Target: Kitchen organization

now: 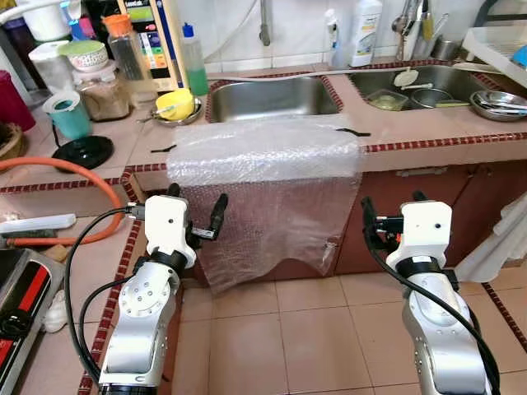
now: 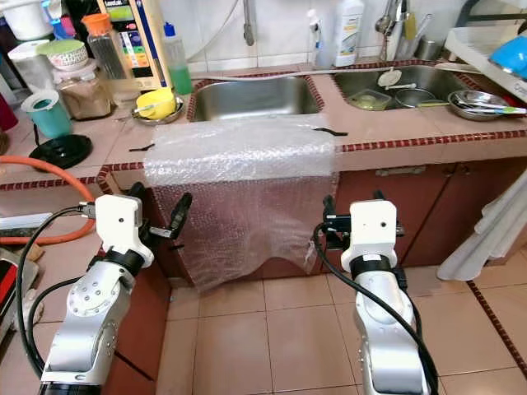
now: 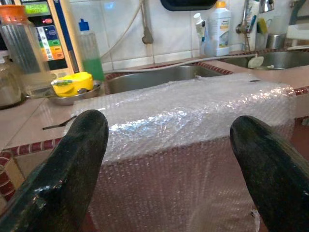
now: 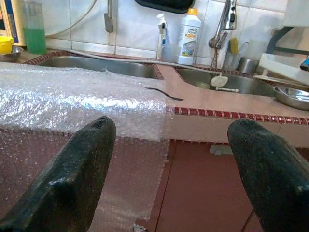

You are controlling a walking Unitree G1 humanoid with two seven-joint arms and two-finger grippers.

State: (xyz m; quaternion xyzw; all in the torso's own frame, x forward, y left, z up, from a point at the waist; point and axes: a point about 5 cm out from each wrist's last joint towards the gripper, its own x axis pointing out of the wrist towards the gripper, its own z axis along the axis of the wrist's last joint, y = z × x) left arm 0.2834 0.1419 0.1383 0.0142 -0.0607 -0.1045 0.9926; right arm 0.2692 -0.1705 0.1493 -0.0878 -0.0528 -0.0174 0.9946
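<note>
- Facing a pink-tiled kitchen tabletop (image 1: 395,136) edged with dark red tiles, above brown cabinet doors and a tiled floor.
- Lying across the tabletop's front edge: a clear sheet of bubble wrap (image 1: 263,156), its upper part flat on the tiles just before the left steel sink basin (image 1: 272,97), its lower part hanging down over the cabinet front.
- Hovering before the hanging sheet's left side: the left gripper (image 1: 195,218), long black fingers (image 3: 72,164) spread wide, holding nothing, apart from the sheet.
- Hovering near the sheet's lower right corner: the right gripper (image 1: 391,216), black fingers (image 4: 77,174) likewise spread wide, pinching nothing.
- Sitting in the right steel sink basin (image 1: 428,82): dishes and a white spoon-like utensil; resting beside it, a round steel plate (image 1: 498,103).
- Standing behind the sinks against the white wall tiles: a white detergent bottle with an orange cap (image 4: 188,36).
- Crowding the tabletop to the left: a yellow bowl in a shallow steel dish (image 1: 174,105), a bottle of green liquid with a blue cap (image 1: 193,62), a teal cup (image 1: 67,113), a black round lid (image 1: 82,151) and some jars.
- Curving over the left side counter: an orange hose (image 1: 58,169).
- Lying on the tiles near the sheet's right edge: a small dark strip (image 1: 352,132).
</note>
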